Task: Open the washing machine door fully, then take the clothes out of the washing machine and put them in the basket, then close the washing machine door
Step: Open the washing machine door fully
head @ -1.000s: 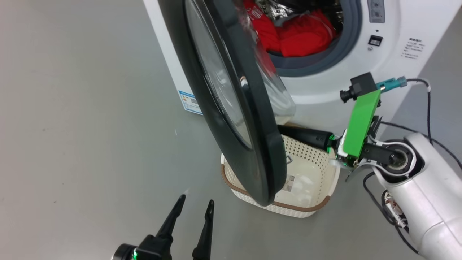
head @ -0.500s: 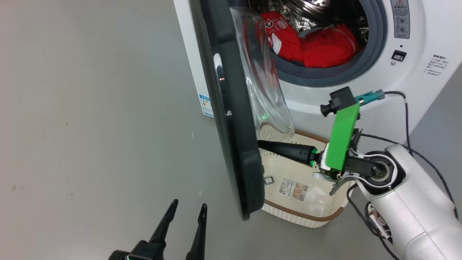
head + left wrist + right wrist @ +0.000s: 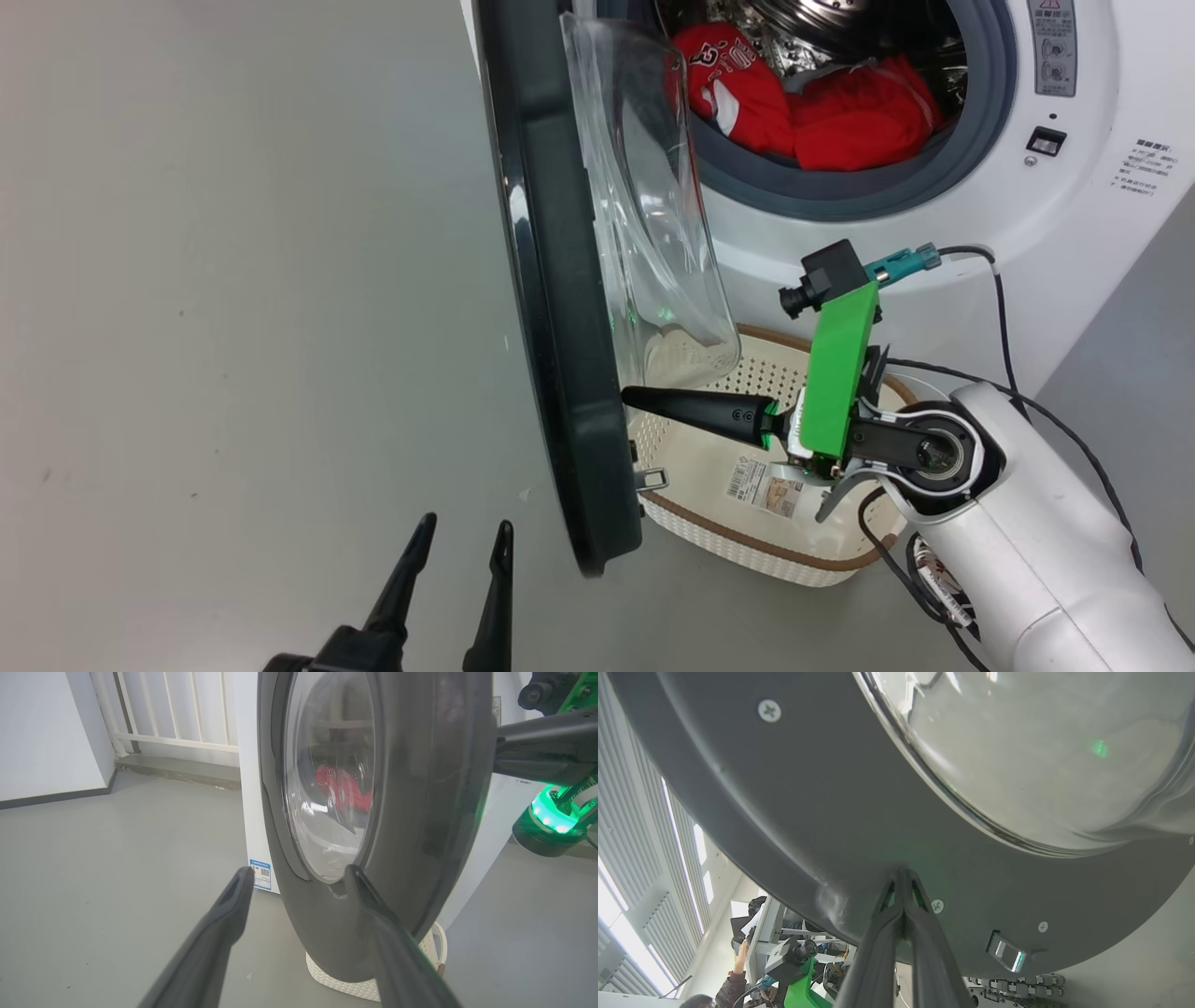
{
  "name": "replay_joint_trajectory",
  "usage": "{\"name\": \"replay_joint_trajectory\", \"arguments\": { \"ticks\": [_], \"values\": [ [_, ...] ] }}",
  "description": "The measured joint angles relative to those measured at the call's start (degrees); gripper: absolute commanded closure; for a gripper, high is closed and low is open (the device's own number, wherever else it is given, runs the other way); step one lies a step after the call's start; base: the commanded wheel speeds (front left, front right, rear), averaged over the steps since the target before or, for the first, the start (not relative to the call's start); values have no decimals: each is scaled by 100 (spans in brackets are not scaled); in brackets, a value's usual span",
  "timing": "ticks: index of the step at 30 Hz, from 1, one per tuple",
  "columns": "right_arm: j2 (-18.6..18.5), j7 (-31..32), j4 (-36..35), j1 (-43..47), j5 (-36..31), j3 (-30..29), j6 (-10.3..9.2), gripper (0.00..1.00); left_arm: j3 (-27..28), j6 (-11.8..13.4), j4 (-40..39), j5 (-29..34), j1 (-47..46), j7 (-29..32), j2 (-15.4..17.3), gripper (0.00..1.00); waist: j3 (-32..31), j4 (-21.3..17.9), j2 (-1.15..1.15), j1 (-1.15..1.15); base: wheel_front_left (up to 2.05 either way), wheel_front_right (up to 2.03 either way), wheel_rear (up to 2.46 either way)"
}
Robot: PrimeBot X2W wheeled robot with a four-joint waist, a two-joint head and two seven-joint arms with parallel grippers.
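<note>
Washing machine door (image 3: pixel 551 308) swung wider than a second ago, now edge-on, standing out from the washing machine (image 3: pixel 1102 121). Right claw (image 3: pixel 625 395) pressed together, tips against the door's inner rim, over the basket (image 3: pixel 747 546). Red clothes (image 3: pixel 822 112) lie in the drum (image 3: pixel 822 19). Left claw (image 3: pixel 467 521) spread, empty, near the door's outer face

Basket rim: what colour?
Brown basket rim, over cream perforated walls. Best seen in the head view.
</note>
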Motion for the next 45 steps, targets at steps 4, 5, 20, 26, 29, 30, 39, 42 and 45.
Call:
{"name": "replay_joint_trajectory", "arguments": {
  "ticks": [4, 5, 20, 26, 29, 30, 39, 42, 45],
  "values": [
    [5, -8, 8, 2, -21, 4, 0, 100, 0, 0, 0, 0, 0, 0, 0, 0, -26, -9, 0, 0, 0, 0, 0],
    [3, -9, 9, 3, -30, 3, 0, 100, 0, 0, 0, 0, 1, 0, 0, 0, -37, -12, 0, 0, 0, 0, 0],
    [-208, -725, -115, 422, -364, 1, 0, 0, 118, -151, 213, 41, 0, 0, 1, 0, -235, -89, 0, 0, 0, 0, 0],
    [-405, -1104, -124, 766, -405, 9, 0, 0, 199, -255, 308, 124, -1, 0, 3, 0, -327, -142, 0, 0, 0, 0, 0],
    [-514, -1316, -138, 955, -472, 14, 0, 0, 241, -264, 369, 155, -1, 0, 3, 0, -372, -172, 0, 0, 0, 0, 0],
    [-541, -1373, -142, 1015, -472, 19, 0, 0, 264, -265, 379, 156, 0, 0, 3, 0, -383, -190, 0, 0, 0, 0, 0],
    [-917, -2031, -158, 1479, -660, 111, 0, 0, 419, -311, 403, 179, 0, 0, 9, 0, -412, -444, 0, 0, 0, 0, 0],
    [-989, -2192, -137, 1595, -660, 145, 0, 0, 447, -311, 411, 190, 0, 0, 8, 0, -420, -488, 0, 0, 0, 0, 0],
    [-1094, -2432, -110, 1778, -666, 193, 0, 0, 497, -311, 411, 202, 1, 0, 8, 0, -430, -547, 0, 0, 0, 0, 0]
  ]
}}
